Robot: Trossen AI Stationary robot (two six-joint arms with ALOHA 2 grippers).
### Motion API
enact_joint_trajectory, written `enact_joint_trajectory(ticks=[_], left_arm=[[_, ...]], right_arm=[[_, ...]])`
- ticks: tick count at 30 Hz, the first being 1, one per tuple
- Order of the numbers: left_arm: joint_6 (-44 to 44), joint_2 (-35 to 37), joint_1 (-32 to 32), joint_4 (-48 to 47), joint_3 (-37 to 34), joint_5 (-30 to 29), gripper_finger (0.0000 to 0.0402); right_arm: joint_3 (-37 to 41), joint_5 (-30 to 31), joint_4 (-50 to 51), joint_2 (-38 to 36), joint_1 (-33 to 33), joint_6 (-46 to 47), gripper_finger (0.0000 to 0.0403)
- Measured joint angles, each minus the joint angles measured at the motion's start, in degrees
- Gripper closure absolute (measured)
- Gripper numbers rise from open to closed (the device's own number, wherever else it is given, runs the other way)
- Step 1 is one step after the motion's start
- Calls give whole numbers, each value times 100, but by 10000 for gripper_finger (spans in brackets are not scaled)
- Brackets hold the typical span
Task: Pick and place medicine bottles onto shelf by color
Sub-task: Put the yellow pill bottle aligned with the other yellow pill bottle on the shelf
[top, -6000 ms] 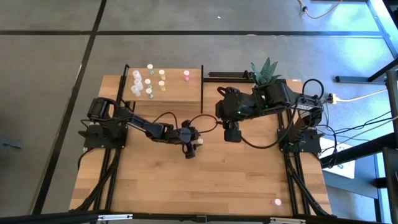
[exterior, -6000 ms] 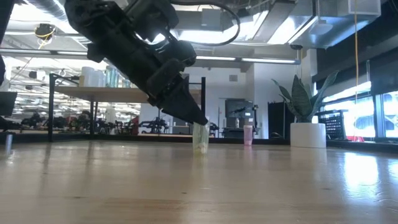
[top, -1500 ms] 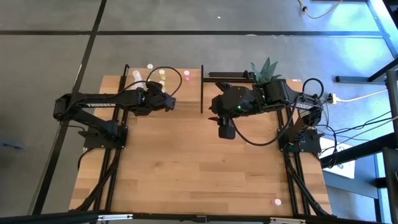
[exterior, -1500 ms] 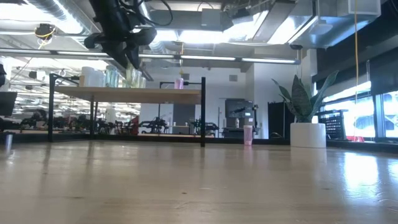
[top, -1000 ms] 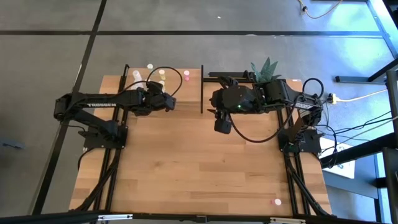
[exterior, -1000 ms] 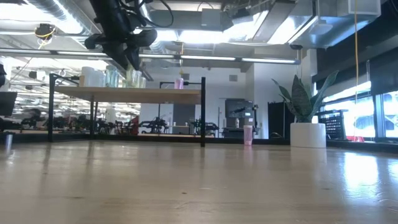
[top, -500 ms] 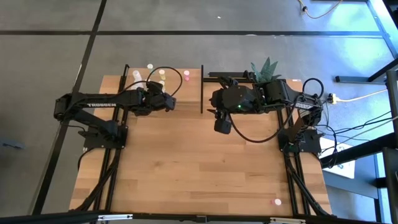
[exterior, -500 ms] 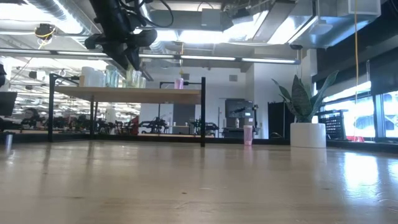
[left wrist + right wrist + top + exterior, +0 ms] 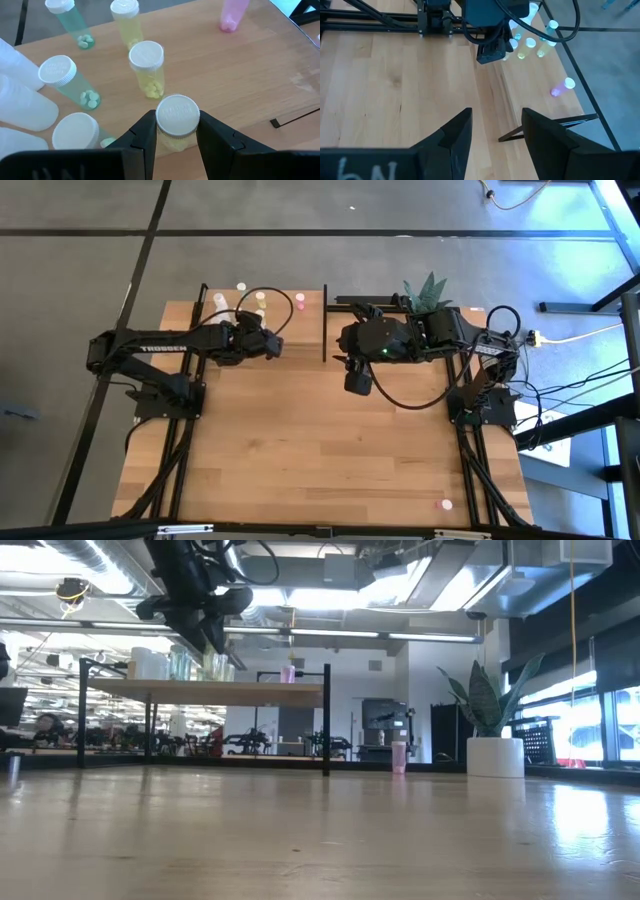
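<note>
Our left gripper [image 9: 175, 137] is closed on a yellow bottle [image 9: 177, 122], its two fingers [image 9: 145, 135] pressed against the bottle's sides just under the white cap. The bottle stands upright between them, on or just above the shelf [image 9: 260, 65]; we cannot tell which. Next beyond it stands a second yellow bottle [image 9: 147, 67], and past that a third [image 9: 126, 20]. To one side of this row are green bottles [image 9: 67, 80] and, at the frame's edge, white ones [image 9: 20, 107]. A pink bottle [image 9: 232, 12] stands well apart, near the shelf's far corner.

From above, our left gripper [image 9: 262, 342] is over the shelf's front part, near the middle of its width. Our right gripper [image 9: 492, 132] hangs with its fingers partly open and nothing between them, above the table [image 9: 300, 440], just right of the shelf. Another pink bottle [image 9: 446, 503] stands on the table near its front right corner.
</note>
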State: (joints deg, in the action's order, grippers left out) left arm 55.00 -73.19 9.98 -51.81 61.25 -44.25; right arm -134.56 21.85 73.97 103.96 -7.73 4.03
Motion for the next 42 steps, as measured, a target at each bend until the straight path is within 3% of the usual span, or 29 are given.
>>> enact_joint_trajectory(ticks=[37, 42], left_arm=[[150, -177, 275, 201, 7, 33, 286], [164, -177, 275, 190, 4, 110, 266]], right_arm=[[0, 0, -4, 0, 0, 0, 230], [0, 0, -4, 0, 0, -1, 230]])
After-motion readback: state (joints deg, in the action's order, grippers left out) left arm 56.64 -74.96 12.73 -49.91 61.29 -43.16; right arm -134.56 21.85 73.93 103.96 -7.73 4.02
